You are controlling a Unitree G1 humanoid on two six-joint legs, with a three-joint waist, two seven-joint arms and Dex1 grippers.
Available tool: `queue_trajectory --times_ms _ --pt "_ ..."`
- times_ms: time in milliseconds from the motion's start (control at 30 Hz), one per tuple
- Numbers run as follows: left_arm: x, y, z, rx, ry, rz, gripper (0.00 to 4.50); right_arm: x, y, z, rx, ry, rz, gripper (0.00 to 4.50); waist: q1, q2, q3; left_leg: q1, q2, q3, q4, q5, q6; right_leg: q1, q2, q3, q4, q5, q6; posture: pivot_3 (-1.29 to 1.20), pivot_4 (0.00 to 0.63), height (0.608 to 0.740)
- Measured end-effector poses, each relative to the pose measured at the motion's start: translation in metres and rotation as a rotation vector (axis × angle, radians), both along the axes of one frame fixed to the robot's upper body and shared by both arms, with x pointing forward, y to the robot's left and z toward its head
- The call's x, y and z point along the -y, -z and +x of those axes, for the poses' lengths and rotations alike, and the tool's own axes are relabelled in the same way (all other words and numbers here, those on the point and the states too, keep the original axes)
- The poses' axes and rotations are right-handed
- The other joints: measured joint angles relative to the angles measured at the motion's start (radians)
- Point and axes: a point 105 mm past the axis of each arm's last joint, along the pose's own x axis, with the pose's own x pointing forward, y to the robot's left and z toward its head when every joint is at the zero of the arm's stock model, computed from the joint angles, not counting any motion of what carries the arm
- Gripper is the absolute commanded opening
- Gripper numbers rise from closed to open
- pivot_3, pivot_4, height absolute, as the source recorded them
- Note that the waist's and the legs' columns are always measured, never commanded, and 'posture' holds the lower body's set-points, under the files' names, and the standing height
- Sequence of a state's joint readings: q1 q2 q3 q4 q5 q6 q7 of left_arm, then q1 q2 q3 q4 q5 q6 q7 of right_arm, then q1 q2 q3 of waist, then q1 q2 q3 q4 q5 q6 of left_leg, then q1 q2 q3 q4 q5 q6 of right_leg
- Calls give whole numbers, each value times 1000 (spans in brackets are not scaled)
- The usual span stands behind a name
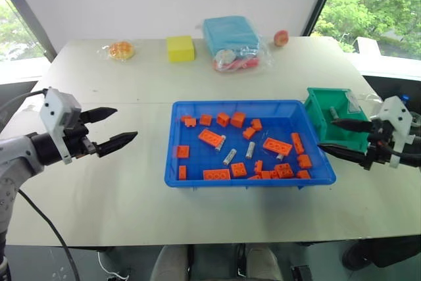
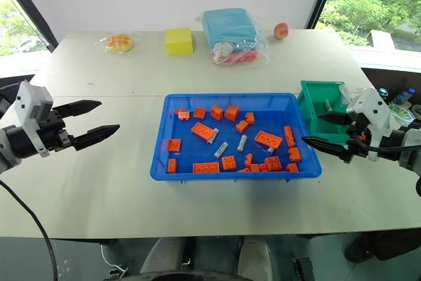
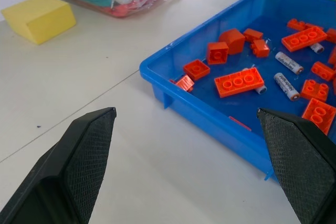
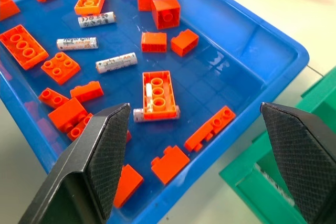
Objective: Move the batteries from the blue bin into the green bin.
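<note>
The blue bin [image 1: 276, 123] sits mid-table, holding several silver batteries [image 1: 229, 156] scattered among orange bricks [image 1: 210, 137]. In the right wrist view three batteries lie loose and another [image 4: 139, 114] is half under a brick. The green bin [image 1: 322, 120] touches the blue bin's right end, with one battery [image 1: 333, 112] inside. My left gripper [image 1: 125, 123] hovers open over bare table, left of the blue bin. My right gripper [image 1: 326, 134] hangs open at the green bin's near corner, pointing toward the blue bin. Neither holds anything.
Along the far side of the table lie a wrapped bun [image 1: 121, 50], a yellow block [image 1: 180, 49], a light-blue wrapped package [image 1: 230, 41] and a small peach-coloured fruit [image 1: 281, 37]. Bare table spreads left of the blue bin.
</note>
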State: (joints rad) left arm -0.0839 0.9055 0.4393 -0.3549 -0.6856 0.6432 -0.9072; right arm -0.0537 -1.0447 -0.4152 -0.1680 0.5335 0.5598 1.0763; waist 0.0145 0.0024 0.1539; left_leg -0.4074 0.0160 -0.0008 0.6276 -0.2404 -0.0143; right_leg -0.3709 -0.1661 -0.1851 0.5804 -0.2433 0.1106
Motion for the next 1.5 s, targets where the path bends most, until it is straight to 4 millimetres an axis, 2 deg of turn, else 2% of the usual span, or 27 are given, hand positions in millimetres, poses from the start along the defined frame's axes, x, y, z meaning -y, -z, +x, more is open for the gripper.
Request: queue_trajectory --times_ms 800,1000,1067,1100,1167,1267,1367,1433,1500 --pt "4 -3 7 6 14 -11 4500 13 10 -14 -17 71 2 4063 0 -1 0 1 0 2 0 0 0 -1 0 4 0 0 0 0 150 704" --pt "10 -6 9 25 25 -23 4500 1 -6 2 31 0 -12 4063 -4 0 0 1 0 4 0 0 0 -2 1 6 0 0 0 0 150 704" --pt "14 -7 7 26 46 -24 4500 -15 -14 12 48 -66 -21 4063 -6 0 0 1 0 4 0 0 0 -2 1 6 0 0 0 0 150 704" --pt "18 -7 5 25 67 -23 4500 -25 -18 16 50 -104 -23 4300 -6 0 0 1 0 5 -1 0 0 -2 2 6 0 0 0 0 150 704" --pt "23 -5 2 14 98 -18 4500 -41 -21 23 43 -154 -19 4300 -3 0 0 1 0 4 -1 0 0 -2 2 7 0 0 -1 0 150 704" --pt "28 -5 0 -12 147 -19 4500 -94 -20 41 57 -282 -11 4300 -5 -2 0 0 1 5 -1 0 0 -5 2 7 1 1 -2 0 150 704" --pt "34 -6 -2 -14 185 0 4500 -156 -7 58 34 -354 -6 4300 -7 -2 -1 -1 1 6 -1 0 1 -9 2 9 5 1 -2 0 150 704" --pt "39 -8 -4 -8 211 9 4500 -194 6 62 -10 -391 1 4300 -3 -4 -1 -2 1 7 -1 2 3 -12 2 11 10 4 0 0 150 704" --pt "43 -11 -5 1 229 14 4500 -219 18 59 -49 -429 -12 4300 1 -7 -2 -3 -1 7 -1 2 3 -14 2 11 15 6 -3 0 150 704"
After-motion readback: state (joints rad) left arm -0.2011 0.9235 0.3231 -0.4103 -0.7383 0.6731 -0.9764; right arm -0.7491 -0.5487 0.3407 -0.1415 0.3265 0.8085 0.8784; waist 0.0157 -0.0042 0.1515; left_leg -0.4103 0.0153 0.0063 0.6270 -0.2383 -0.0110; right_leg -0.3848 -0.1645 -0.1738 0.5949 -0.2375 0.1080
